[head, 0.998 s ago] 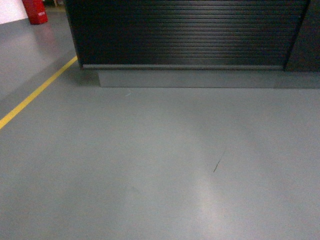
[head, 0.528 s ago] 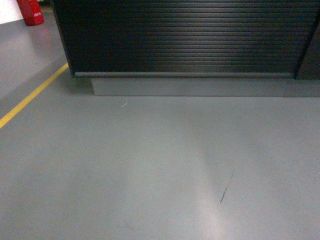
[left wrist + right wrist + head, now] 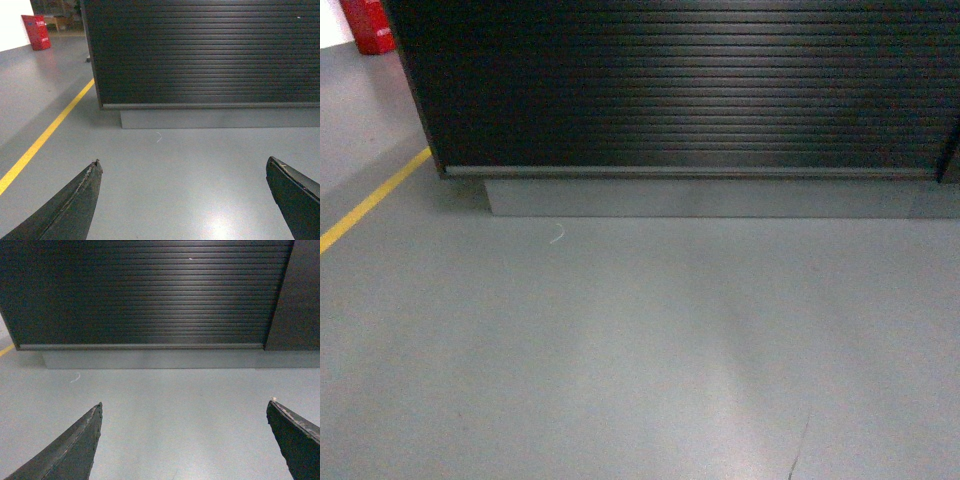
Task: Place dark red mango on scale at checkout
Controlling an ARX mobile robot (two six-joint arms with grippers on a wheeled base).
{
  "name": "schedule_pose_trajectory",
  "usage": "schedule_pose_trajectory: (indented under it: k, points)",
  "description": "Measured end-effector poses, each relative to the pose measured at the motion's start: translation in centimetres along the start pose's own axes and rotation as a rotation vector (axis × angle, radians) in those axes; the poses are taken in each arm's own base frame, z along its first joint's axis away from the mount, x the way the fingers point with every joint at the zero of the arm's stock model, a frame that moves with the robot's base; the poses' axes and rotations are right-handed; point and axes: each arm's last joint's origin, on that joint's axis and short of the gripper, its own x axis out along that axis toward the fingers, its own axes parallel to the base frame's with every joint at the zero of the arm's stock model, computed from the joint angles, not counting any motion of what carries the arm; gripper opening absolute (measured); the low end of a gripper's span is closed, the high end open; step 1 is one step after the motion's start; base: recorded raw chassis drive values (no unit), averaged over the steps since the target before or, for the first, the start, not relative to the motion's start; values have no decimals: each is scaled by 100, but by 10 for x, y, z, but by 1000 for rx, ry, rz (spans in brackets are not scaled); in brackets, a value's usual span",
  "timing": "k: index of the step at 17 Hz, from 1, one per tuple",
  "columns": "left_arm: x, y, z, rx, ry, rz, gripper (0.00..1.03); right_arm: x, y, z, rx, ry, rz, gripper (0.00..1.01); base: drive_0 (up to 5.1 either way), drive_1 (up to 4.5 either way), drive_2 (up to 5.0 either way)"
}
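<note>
Facing the checkout front from the floor. Left gripper and right gripper hang spread wide, empty. Mango and scale are out of view; the whole placement remains.

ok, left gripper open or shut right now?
Open. In the left wrist view the left gripper has its dark fingers spread wide, with only bare grey floor between them.

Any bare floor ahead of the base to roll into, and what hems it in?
Bare grey floor runs from the robot to the black ribbed checkout front and its grey plinth. A yellow floor line borders the left. Both open pincers, left and right, hang over bare floor. No countertop is in view.
</note>
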Motion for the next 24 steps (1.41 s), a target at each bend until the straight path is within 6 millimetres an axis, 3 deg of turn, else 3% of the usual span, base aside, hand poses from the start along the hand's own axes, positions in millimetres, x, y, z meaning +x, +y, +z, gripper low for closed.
schedule_pose_trajectory:
  k: [24]
  points:
    - [0,0,0,0,-3,0,98,0,0,0,0,-2,0,98,2,403,-400]
